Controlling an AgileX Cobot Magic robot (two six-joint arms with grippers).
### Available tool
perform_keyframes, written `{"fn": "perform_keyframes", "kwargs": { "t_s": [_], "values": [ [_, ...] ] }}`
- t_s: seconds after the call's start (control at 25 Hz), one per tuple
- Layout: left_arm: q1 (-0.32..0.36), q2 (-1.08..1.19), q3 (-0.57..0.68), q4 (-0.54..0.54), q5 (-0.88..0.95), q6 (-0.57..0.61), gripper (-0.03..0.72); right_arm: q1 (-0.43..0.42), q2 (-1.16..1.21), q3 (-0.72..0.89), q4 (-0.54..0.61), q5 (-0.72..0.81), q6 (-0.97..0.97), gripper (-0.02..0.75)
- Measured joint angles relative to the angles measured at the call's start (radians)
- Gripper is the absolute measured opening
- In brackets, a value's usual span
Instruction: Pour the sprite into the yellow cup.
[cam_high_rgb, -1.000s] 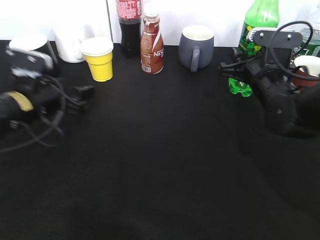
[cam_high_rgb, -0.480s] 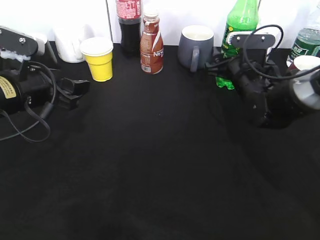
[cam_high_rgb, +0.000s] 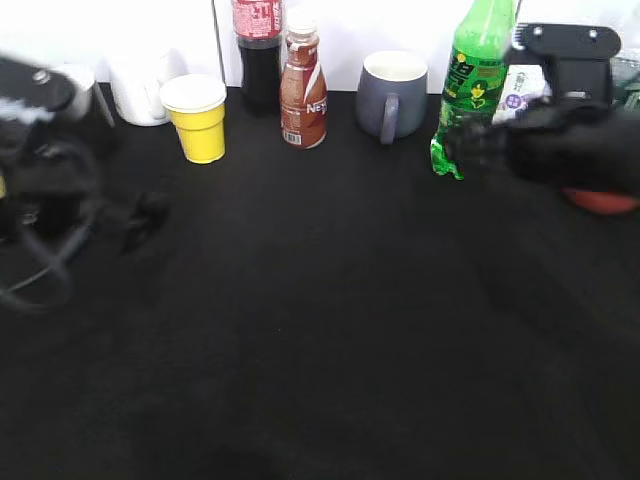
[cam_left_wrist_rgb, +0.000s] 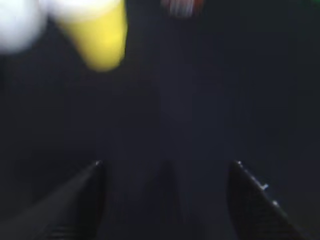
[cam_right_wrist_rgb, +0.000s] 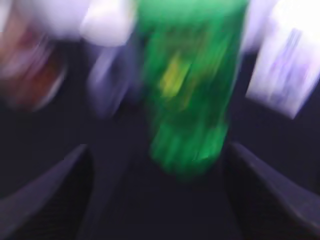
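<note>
The sprite (cam_high_rgb: 472, 85) stands upright at the back right of the black table. It shows blurred in the right wrist view (cam_right_wrist_rgb: 190, 95). My right gripper (cam_high_rgb: 468, 148) is at its lower part from the right. Its jaws (cam_right_wrist_rgb: 157, 150) are open and the bottle's base lies just ahead of them, nearer the right finger. The yellow cup (cam_high_rgb: 200, 120) stands at the back left and shows at the top left of the left wrist view (cam_left_wrist_rgb: 100, 35). My left gripper (cam_high_rgb: 145, 220) is in front of and to the left of the cup, and its jaws (cam_left_wrist_rgb: 166, 165) are open and empty.
Along the back stand a white mug (cam_high_rgb: 140, 88), a dark cola bottle (cam_high_rgb: 258, 55), a brown drink bottle (cam_high_rgb: 303, 92) and a grey mug (cam_high_rgb: 392, 95). A red-brown cup (cam_high_rgb: 603, 200) is partly hidden under my right arm. A white wall is behind.
The sprite has shifted left and now stands upright. My right arm has swung toward the front beside it. My left gripper has moved up and toward the front; both arms are motion-blurred.
</note>
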Motion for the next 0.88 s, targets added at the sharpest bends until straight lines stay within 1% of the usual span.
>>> {"fn": "perform_keyframes", "kwargs": {
  "t_s": [0.08,0.12,0.16,0.2,0.24,0.32,0.4,0.44,0.52,0.6,0.68,0.76,0.88],
  "values": [
    [-0.002,-0.072,-0.079,-0.083,0.356,0.0,0.566,0.0,-0.107,-0.007,-0.004,0.349,0.008,0.594],
    [-0.002,-0.103,-0.122,-0.104,0.51,0.0,0.566,0.0,-0.146,-0.013,-0.071,0.479,0.073,0.594],
    [-0.002,-0.148,-0.159,-0.119,0.645,0.0,0.566,0.0,-0.183,-0.018,-0.197,0.603,0.206,0.594],
    [-0.002,-0.191,-0.184,-0.109,0.741,0.0,0.566,0.0,-0.229,-0.021,-0.339,0.717,0.309,0.594],
    [-0.002,-0.254,-0.197,-0.11,0.809,0.0,0.566,-0.001,-0.293,-0.021,-0.428,0.821,0.359,0.592],
    [-0.002,-0.4,-0.201,-0.111,0.942,0.0,0.566,-0.001,-0.449,-0.022,-0.498,0.94,0.379,0.592],
    [-0.002,-0.589,-0.201,-0.111,1.063,0.007,0.566,-0.001,-0.651,-0.022,-0.519,1.014,0.381,0.592],
    [-0.002,-0.671,-0.201,-0.111,1.083,0.041,0.566,-0.001,-0.742,-0.01,-0.529,1.024,0.381,0.592],
    [-0.002,-0.832,-0.189,-0.119,1.086,0.105,0.566,-0.001,-0.936,0.074,-0.559,1.057,0.381,0.591],
    [-0.003,-0.975,-0.122,-0.119,1.087,0.119,0.566,-0.001,-1.123,0.157,-0.572,1.115,0.381,0.591],
    [-0.003,-1.092,-0.02,-0.114,1.089,0.121,0.566,-0.001,-1.265,0.224,-0.587,1.181,0.381,0.588],
    [-0.003,-1.157,0.064,-0.119,1.086,0.121,0.566,-0.001,-1.344,0.253,-0.587,1.221,0.38,0.588],
    [-0.003,-1.164,0.092,-0.14,0.969,0.122,0.566,-0.001,-1.356,0.259,-0.587,1.219,0.378,0.587]
  ]
}}
